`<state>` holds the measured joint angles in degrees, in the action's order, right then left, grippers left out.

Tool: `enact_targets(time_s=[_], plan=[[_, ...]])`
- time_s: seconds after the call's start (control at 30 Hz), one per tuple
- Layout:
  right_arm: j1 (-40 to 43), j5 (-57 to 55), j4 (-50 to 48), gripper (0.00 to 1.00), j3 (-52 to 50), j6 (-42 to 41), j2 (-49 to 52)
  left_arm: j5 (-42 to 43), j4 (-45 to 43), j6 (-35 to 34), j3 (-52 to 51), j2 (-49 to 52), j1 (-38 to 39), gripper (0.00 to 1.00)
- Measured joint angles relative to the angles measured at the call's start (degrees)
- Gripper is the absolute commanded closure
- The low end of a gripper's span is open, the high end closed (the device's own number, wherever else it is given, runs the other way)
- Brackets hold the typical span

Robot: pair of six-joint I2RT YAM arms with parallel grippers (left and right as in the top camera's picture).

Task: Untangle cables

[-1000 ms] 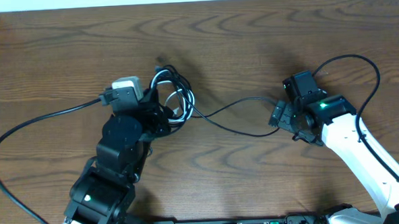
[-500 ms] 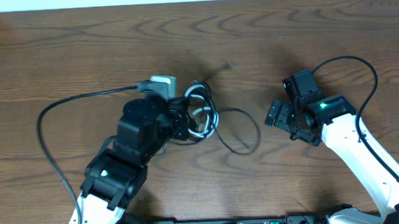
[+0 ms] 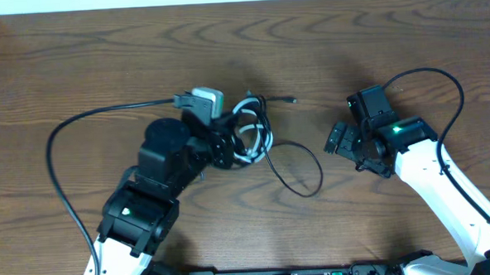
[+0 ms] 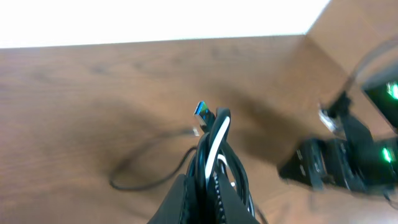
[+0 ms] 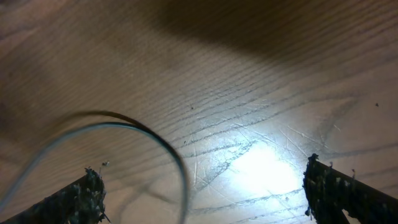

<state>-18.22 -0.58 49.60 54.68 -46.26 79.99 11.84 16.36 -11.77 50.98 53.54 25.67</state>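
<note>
**Task status.** Treat the untangling as barely begun. The cables (image 3: pixel 251 133) are not yet separated. They form one compact knot of overlapping loops, near the middle of the table (image 3: pixel 101 61) and slightly left of centre, about midway between the far and near edges.

- The left gripper (image 3: pixel 234 145) is clamped on this knot, with its jaws together around several strands. In the left wrist view the strands rise out of the jaws as a tight upright sheaf.
- One black loop (image 3: pixel 309 178) has come free of the knot. It hangs in the air above the wood, curving toward the right gripper (image 3: pixel 343 141).
- The right gripper has its jaws fully apart and holds nothing. It stands near the loop, and the pictures do not show it touching the loop.
- A small plug end (image 3: pixel 291 100) projects from the knot toward the far edge.

Every cord must be drawn out of the knot and laid apart. The free loop appears to be the most accessible strand for the right gripper.

**Materials and shapes.** The cords are thin, round and flexible, and they hold soft curves rather than kinks. Most are matt black. A white cord (image 4: pixel 213 149) runs through the sheaf. A blue-tipped plug (image 4: pixel 201 111), rigid and rectangular, tops the sheaf. The table is brown wood-grain, smooth with a slight sheen.
</note>
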Motion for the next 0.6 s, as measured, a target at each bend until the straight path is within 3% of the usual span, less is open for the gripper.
enact_targets(time_s=[0.23,0.6], plan=[[0.0,0.15,0.0,0.01,0.0,0.0,0.0,-3.21,-8.07,-2.27,0.0,-1.25,-5.27,0.92],[0.0,0.2,-0.02,0.01,0.0,0.0,0.0,-3.37,-3.58,-5.68,0.0,-0.33,-5.7,0.92]])
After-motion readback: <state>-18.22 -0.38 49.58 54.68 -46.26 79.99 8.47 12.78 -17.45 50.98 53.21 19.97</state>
